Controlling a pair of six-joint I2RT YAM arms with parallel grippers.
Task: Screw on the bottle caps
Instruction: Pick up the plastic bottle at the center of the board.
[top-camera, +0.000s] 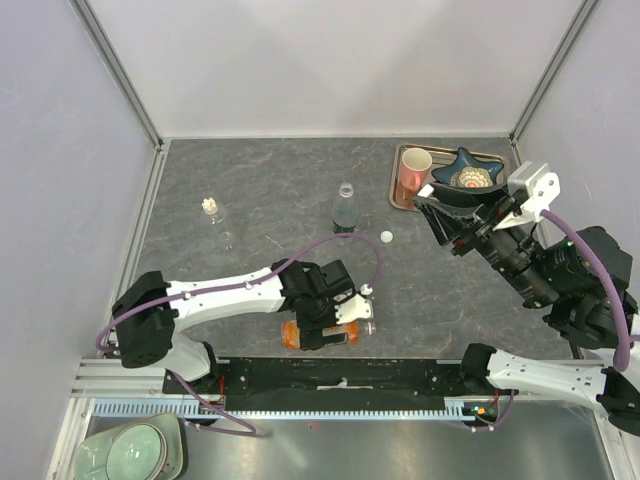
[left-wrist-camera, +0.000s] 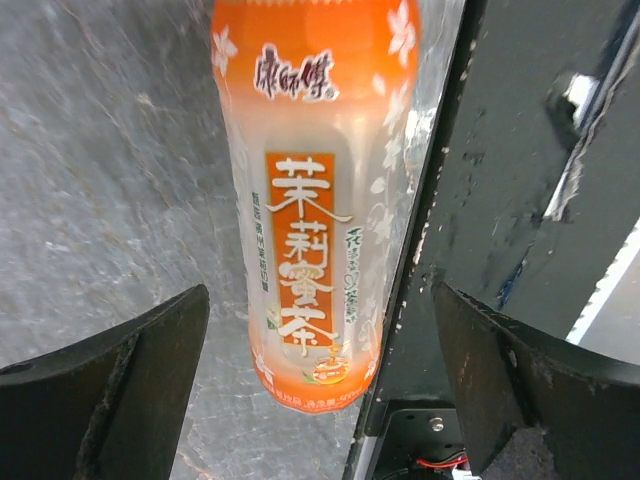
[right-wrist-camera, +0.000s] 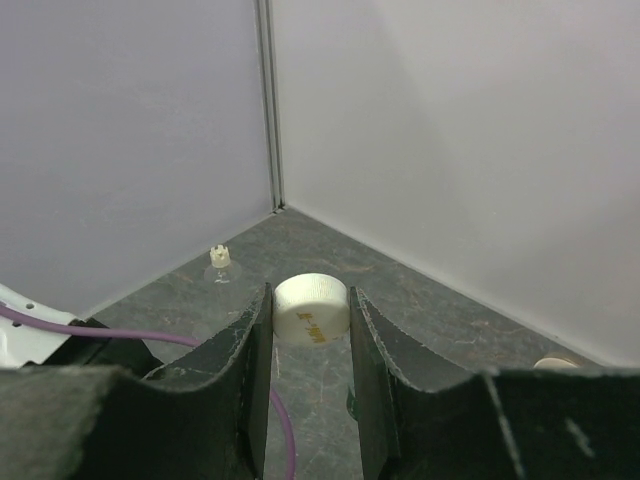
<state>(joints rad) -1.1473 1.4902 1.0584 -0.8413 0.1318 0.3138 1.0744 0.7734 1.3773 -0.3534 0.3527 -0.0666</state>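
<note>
1. The orange bottle (left-wrist-camera: 315, 230) is laid on its side on the table (top-camera: 250, 180), close to the near edge by the arm bases. Its long axis is run along that edge, left to right. The right end carries the neck.
2. It is straddled by the left gripper (left-wrist-camera: 320, 300), whose jaws are spread wide with a gap on either side, so nothing is held. The closing line is set across the bottle's width, which is judged right for a grasp round the body.
3. A white cap (right-wrist-camera: 312, 312) is pinched between the narrowly set jaws of the right gripper (right-wrist-camera: 310, 295), raised near the tray (top-camera: 397, 175) and well apart from the bottle.
4. The left arm is the nearer one. The bottle is judged to need standing up before the cap can be brought.
5. Farther out, a green-label bottle (top-camera: 345, 215) is stood upright with a loose cap (top-camera: 386, 237) near it, and a tiny bottle (top-camera: 210, 208) is at the far left.
</note>
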